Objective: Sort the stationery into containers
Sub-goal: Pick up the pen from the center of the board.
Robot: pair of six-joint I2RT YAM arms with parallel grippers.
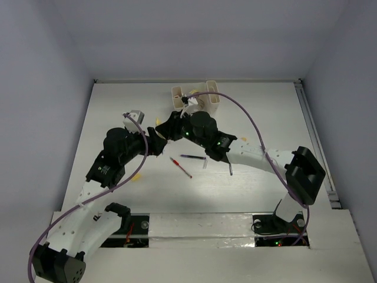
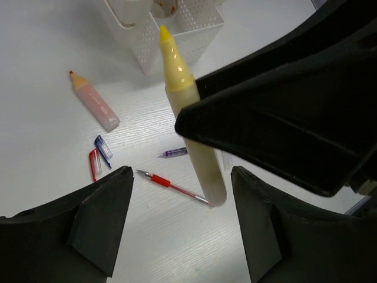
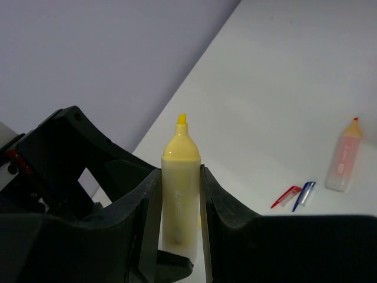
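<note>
Right gripper (image 3: 179, 174) is closed on the yellow highlighter (image 3: 181, 147), with both fingers pressed flat against the barrel and the tip standing up at the middle of the wrist frame. The left gripper (image 2: 181, 200) is spread wide and holds nothing. In its own view the highlighter's lower end hangs between its two fingers at the bottom of the frame, but whether anything touches there cannot be told. From that same view the highlighter's long axis runs from lower centre up to the top of the frame, and its tip points almost straight at the white organizer (image 2: 177, 35), which stands near it at the top edge. From above, the organizer (image 1: 213, 94) sits at upper centre, just beyond the two wrists crowded together mid-frame. The right wrist looks the nearer of the two and already has the load, but it is probably handing the highlighter over to the left gripper, which is to close on the lower end and take it away. On the table (image 1: 118, 118) lie a pink highlighter (image 2: 94, 103) at upper left and a red pen (image 2: 171, 184) low in the middle, both unsorted.
</note>
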